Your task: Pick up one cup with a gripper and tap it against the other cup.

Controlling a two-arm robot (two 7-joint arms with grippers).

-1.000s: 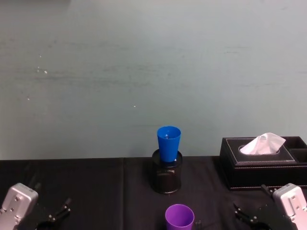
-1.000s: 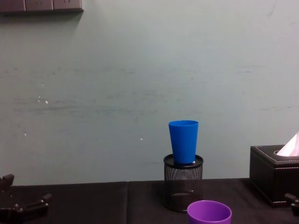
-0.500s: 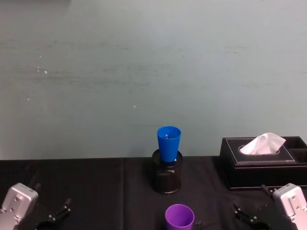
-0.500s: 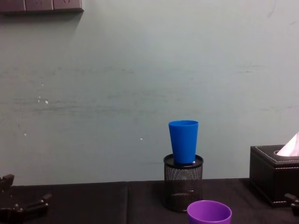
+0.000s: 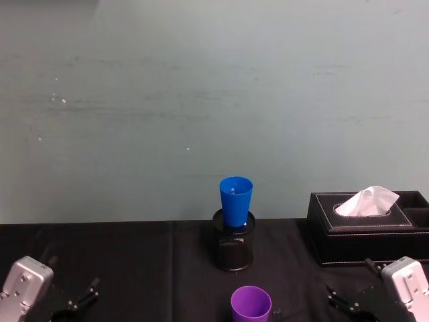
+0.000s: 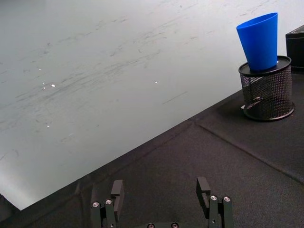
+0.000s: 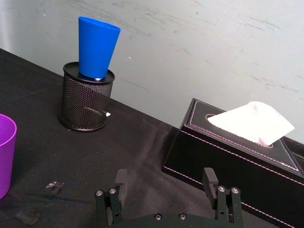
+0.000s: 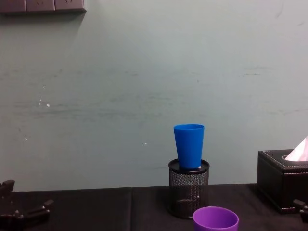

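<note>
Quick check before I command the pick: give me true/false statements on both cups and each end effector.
1. The blue cup stands upright on the black mesh pen holder. True.
2. The right end effector grips the purple cup. False: it is open and empty, away from the cup.
3. The purple cup lies tipped on its side. False: it stands upright on the black cloth, mouth up.
4. The tissue box sits to the robot's right of the pen holder. True.
5. The left end effector is open and holds nothing. True.
</note>
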